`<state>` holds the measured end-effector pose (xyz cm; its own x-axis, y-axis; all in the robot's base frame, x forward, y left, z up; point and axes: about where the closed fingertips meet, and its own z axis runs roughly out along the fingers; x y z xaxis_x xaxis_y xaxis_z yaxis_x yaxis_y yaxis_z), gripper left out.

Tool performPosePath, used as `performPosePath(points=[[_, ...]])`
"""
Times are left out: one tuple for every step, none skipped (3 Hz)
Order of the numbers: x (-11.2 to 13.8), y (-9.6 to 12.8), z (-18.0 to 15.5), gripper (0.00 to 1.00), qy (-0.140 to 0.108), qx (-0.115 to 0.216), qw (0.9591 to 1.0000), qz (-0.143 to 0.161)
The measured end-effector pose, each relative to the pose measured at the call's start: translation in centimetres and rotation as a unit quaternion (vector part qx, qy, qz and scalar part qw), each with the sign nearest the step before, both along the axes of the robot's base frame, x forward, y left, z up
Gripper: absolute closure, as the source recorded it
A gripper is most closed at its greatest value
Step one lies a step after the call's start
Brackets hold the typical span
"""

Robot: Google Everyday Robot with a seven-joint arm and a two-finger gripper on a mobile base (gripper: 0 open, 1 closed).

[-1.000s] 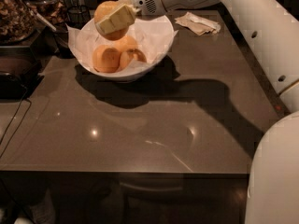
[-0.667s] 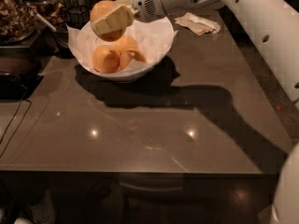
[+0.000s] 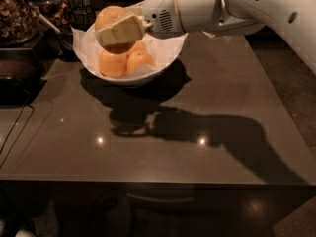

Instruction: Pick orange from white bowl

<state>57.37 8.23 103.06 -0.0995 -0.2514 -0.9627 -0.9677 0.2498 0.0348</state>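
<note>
Arm [image 3: 247, 4] shifted, claw [image 3: 110, 27] holds orange [image 3: 108, 15] over bowl [image 3: 165, 58]

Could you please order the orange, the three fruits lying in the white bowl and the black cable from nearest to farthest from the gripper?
From the gripper, over the white bowl:
1. The orange, in its jaws.
2. The three fruits, just below, in the bowl.
3. The black cable, far left on the counter.
</note>
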Motion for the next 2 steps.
performPosePath(points=[[-2.5,-1.0,-0.1,1.00,0.003,0.005,0.9996,-0.029],[-4.6,-1.9,-0.2,1.00,0.002,0.003,0.9987,-0.052]])
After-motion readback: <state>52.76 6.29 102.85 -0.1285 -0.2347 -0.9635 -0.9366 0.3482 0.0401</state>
